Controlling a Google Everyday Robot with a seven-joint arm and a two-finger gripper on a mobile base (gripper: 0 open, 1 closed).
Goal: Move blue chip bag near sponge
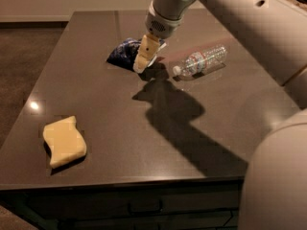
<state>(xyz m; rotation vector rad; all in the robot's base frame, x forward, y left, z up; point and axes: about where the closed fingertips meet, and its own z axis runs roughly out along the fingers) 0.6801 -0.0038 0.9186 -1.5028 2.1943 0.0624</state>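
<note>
The blue chip bag lies crumpled on the dark table at the far middle, partly hidden behind the gripper. The gripper, with tan blocky fingers, hangs from the grey arm right over the bag's right side, at or just above it. The pale yellow sponge lies near the table's front left corner, far from the bag and the gripper.
A clear plastic water bottle lies on its side just right of the gripper. The dark table has its front edge close to the camera. The arm's large body fills the right side of the view and casts a shadow mid-table.
</note>
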